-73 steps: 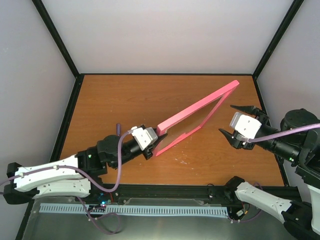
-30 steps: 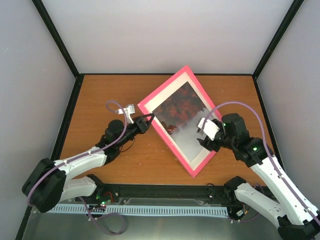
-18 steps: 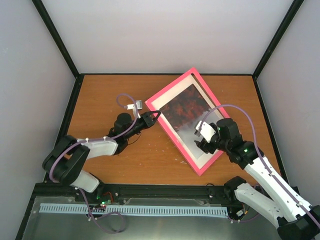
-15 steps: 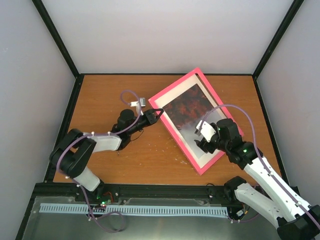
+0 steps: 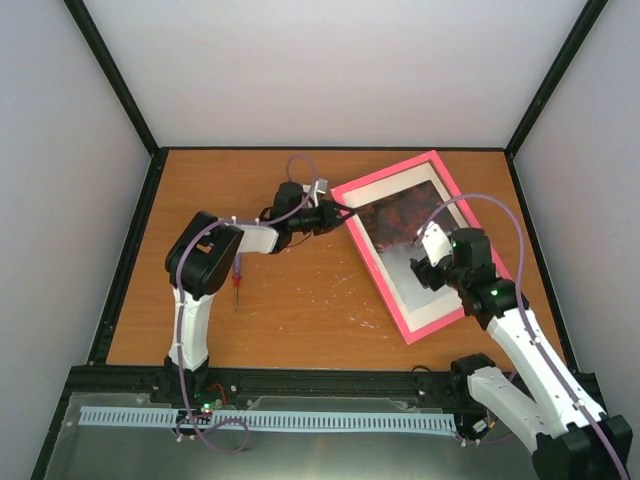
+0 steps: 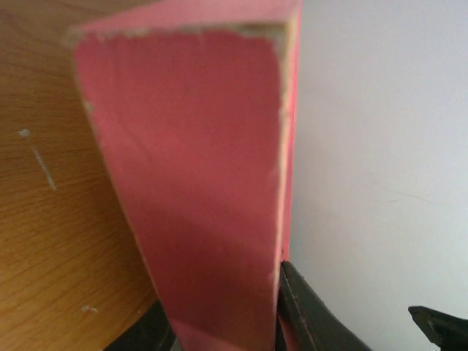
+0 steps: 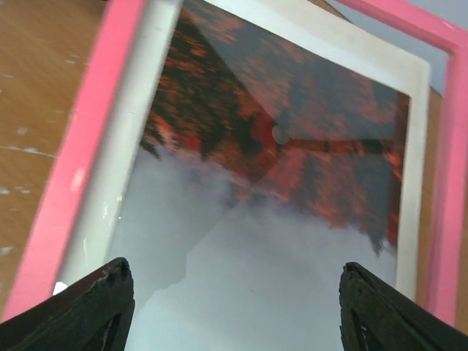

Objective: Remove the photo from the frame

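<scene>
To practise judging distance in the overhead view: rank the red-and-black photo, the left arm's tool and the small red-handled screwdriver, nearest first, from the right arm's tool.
1. The red-and-black photo, directly beneath the right arm's tool.
2. The left arm's tool, at the left corner of the pink picture frame.
3. The small red-handled screwdriver, far off to the left.

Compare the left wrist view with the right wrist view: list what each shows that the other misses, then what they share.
Left wrist only: the left gripper shut on the frame, whose pink corner fills the view at close range, with the pale wall beside it.
Right wrist only: the photo, red-and-black fading to grey, inside its white mat, and the right gripper open above it, holding nothing.
Both: the frame's pink border and the wooden table.
</scene>
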`<state>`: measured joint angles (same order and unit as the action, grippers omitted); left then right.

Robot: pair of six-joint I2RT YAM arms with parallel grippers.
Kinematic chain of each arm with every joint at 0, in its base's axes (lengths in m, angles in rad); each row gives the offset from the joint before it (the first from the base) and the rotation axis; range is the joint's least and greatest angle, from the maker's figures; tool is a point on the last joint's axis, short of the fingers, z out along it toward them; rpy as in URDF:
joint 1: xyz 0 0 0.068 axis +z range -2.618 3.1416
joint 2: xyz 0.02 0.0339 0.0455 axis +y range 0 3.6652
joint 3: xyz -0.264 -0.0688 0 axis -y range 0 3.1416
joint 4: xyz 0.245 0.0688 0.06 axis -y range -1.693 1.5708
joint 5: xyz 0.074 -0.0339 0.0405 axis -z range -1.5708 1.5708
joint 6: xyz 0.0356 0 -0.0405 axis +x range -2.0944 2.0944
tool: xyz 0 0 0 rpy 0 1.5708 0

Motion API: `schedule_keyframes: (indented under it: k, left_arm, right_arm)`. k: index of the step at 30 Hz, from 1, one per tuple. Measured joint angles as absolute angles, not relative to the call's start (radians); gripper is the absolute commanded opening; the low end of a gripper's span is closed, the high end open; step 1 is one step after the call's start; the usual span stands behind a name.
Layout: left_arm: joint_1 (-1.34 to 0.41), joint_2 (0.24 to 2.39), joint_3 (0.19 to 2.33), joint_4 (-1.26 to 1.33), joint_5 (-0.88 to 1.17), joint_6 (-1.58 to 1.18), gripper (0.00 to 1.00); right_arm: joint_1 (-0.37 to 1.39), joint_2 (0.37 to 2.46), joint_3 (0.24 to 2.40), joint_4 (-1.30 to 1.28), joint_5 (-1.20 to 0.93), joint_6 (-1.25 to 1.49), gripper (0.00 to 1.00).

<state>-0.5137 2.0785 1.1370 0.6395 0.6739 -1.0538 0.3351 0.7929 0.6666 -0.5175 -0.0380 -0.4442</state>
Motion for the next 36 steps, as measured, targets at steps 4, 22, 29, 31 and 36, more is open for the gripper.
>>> schedule_keyframes:
  k: [4,22,29,31,36]
  left_arm:
    - [-0.508,2.129,1.242,0.472,0.671,-1.019,0.59]
    - [-0.568,1.767,1.01,0.022,0.123,-0.882,0.64]
    - [-0.701,1.74,1.005,-0.017,0.081,-0.849,0.64]
    - [-0.724,1.741,1.007,-0.027,0.079,-0.846,0.63]
    - [-0.739,1.784,1.053,-0.035,0.099,-0.847,0.62]
  right_arm:
    - [0.183,0.867,0.688,-0.519,-0.081,-0.425,0.75]
    - [-0.244,1.287,0.911,-0.562,-0.255,-0.565,0.75]
    - [-0.316,1.544,1.05,-0.57,-0.257,-0.649,0.71]
    - [-0.326,1.605,1.086,-0.573,-0.255,-0.665,0.69]
    - [-0.348,1.736,1.187,-0.589,-0.25,-0.693,0.68]
